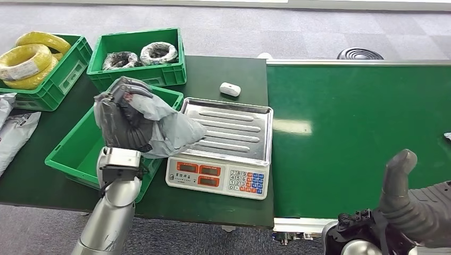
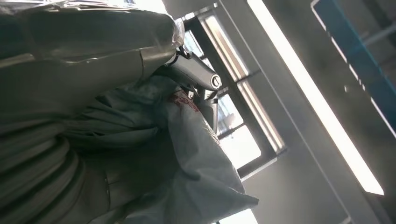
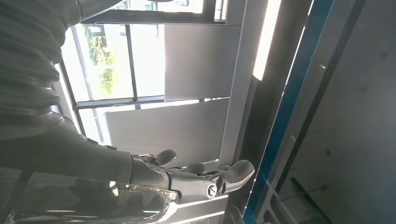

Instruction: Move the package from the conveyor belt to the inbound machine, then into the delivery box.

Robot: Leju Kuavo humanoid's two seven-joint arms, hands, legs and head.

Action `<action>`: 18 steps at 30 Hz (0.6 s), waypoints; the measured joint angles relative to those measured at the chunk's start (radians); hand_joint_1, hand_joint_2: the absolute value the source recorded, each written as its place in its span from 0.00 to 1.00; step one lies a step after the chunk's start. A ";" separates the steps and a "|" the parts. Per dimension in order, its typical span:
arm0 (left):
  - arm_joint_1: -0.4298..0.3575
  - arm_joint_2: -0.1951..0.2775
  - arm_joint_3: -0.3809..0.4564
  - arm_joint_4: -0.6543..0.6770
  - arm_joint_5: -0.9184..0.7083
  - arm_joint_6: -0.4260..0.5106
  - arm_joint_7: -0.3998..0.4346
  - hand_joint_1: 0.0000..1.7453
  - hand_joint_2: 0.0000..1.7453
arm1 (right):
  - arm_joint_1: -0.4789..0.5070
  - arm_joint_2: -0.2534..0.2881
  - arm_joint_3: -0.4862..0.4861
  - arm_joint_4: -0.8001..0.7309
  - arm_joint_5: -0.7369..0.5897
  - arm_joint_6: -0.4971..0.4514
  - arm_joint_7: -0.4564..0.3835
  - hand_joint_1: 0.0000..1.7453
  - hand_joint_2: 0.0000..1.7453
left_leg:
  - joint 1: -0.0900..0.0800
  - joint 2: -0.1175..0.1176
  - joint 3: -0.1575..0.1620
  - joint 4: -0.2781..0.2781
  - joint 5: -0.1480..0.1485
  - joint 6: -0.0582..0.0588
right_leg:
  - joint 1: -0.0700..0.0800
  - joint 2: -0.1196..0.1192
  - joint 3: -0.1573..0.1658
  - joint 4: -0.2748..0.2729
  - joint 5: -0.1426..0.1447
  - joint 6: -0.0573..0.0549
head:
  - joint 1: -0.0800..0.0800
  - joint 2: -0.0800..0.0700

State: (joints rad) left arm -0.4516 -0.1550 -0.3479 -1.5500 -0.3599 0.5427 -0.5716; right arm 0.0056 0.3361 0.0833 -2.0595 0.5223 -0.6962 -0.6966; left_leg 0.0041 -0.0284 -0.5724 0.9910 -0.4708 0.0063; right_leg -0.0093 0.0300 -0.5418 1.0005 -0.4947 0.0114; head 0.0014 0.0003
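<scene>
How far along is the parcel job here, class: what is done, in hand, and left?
Done: the grey package is off the green conveyor belt, and the scale tray is bare. In hand: the left robot hand holds the package above the green box. Left: lowering it in and letting go. The right robot hand holds nothing.

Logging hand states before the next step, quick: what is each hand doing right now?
Left hand: holding the grey package above the green box.
Right hand: open, holding nothing, fingers apart.

right hand [image 1: 409, 204] cut off, package [image 1: 159, 127] hiding left fingers
</scene>
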 joint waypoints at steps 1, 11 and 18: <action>-0.007 0.002 0.014 -0.007 -0.005 0.016 0.009 0.94 1.00 | 0.000 0.000 0.000 0.001 -0.001 0.000 0.000 0.00 1.00 | 0.000 0.000 0.000 0.000 0.000 0.000 | 0.000 0.000 0.000 0.000 0.000 0.000 | 0.000 0.000; -0.142 0.008 0.176 0.132 -0.104 0.146 0.095 0.91 1.00 | 0.000 0.000 0.019 0.008 -0.006 0.000 0.000 0.00 1.00 | 0.000 0.000 0.000 0.000 0.001 -0.001 | 0.000 0.000 0.000 0.000 0.000 0.000 | 0.000 0.000; -0.236 0.010 0.294 0.424 -0.080 0.149 0.082 0.00 1.00 | 0.002 0.000 0.031 0.008 -0.010 0.000 0.000 0.00 1.00 | 0.000 0.000 0.000 0.000 0.001 -0.001 | 0.000 0.000 0.000 0.000 0.000 0.000 | 0.000 0.000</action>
State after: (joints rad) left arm -0.6878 -0.1449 -0.0535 -1.1260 -0.4402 0.6916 -0.4893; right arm 0.0071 0.3361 0.1145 -2.0512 0.5120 -0.6962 -0.6966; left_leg 0.0041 -0.0283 -0.5724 0.9911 -0.4699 0.0051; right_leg -0.0090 0.0301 -0.5422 1.0007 -0.4944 0.0114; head 0.0013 0.0004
